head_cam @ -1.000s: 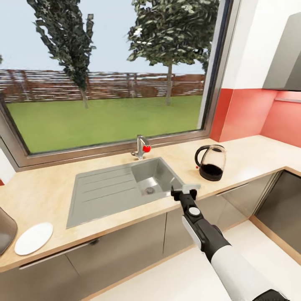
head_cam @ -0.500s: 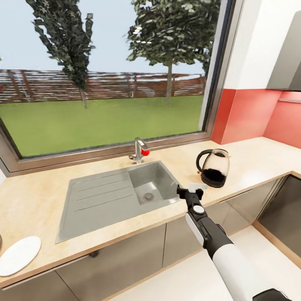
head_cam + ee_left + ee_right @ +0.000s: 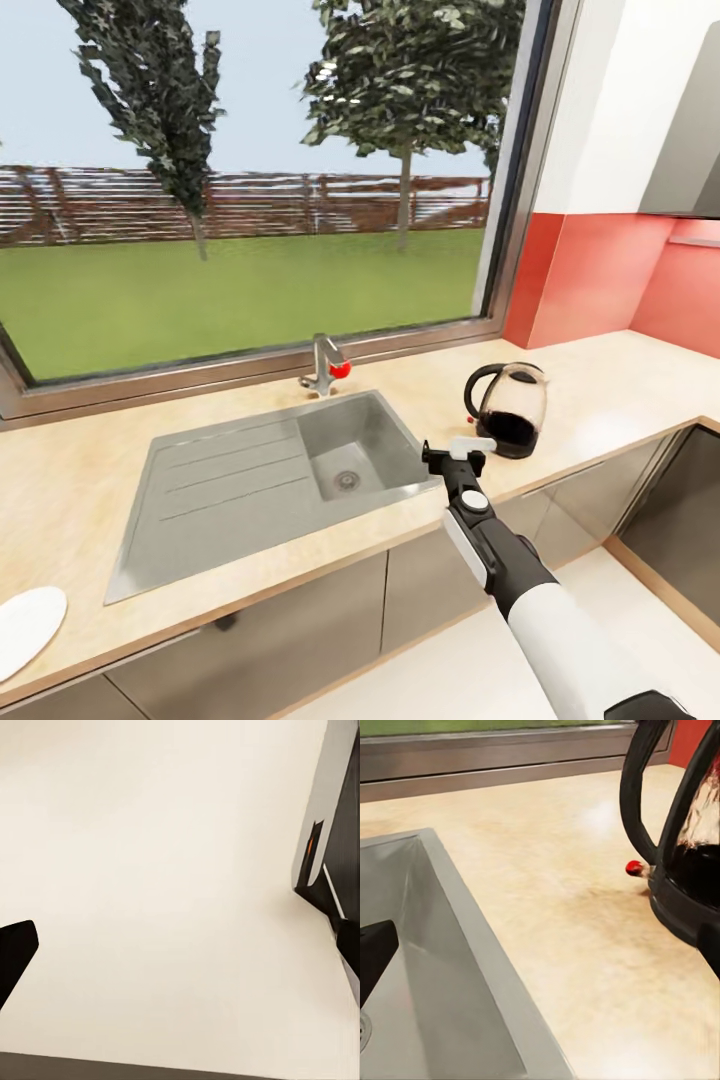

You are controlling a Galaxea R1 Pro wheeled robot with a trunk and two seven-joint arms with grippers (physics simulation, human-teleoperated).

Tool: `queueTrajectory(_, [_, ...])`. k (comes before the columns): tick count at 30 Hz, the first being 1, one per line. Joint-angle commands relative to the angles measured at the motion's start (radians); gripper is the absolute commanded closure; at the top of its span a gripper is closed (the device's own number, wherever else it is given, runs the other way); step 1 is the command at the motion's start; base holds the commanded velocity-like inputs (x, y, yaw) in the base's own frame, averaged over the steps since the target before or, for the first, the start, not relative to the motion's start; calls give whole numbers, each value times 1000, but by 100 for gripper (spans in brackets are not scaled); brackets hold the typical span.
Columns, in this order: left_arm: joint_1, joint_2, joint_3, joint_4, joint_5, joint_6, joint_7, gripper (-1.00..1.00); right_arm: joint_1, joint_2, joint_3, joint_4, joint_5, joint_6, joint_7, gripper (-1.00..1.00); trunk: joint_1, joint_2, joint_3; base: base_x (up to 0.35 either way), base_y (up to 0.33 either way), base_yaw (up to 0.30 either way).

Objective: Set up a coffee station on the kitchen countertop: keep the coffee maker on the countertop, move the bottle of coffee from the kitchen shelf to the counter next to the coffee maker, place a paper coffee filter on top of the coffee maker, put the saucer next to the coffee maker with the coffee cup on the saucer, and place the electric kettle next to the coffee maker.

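The countertop point(image 3: 80, 480) has slid leftward in the head view since a second ago, so the base is moving toward the electric kettle point(image 3: 507, 408), just beyond the right gripper point(image 3: 456, 455), whose fingers are spread, holding nothing. The saucer point(image 3: 25, 628) sits far off.

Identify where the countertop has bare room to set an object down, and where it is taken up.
The countertop is bare right of the electric kettle, and between the sink and the saucer. The stretch from sink basin to kettle is tight, with the right gripper over it.
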Motion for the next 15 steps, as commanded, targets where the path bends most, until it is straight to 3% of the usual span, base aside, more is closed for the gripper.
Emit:
queueTrajectory(1, [-1, -2, -8, 2, 8, -5, 2, -100, -1, -1, 5, 0, -10, -1, -7, -100, 1, -2, -2, 29, -14, 0])
queueTrajectory(8, [-1, -4, -8, 3, 8, -3, 3, -100, -1, 0, 4, -2, -7, -1, -6, -100, 1, -2, -2, 207, -3, 0])
queueTrajectory(15, [-1, -4, -7, 3, 8, -3, 7, -100, -1, 1, 4, -2, -6, 0, -6, -100, 1, -2, -2, 49, 0, 0])
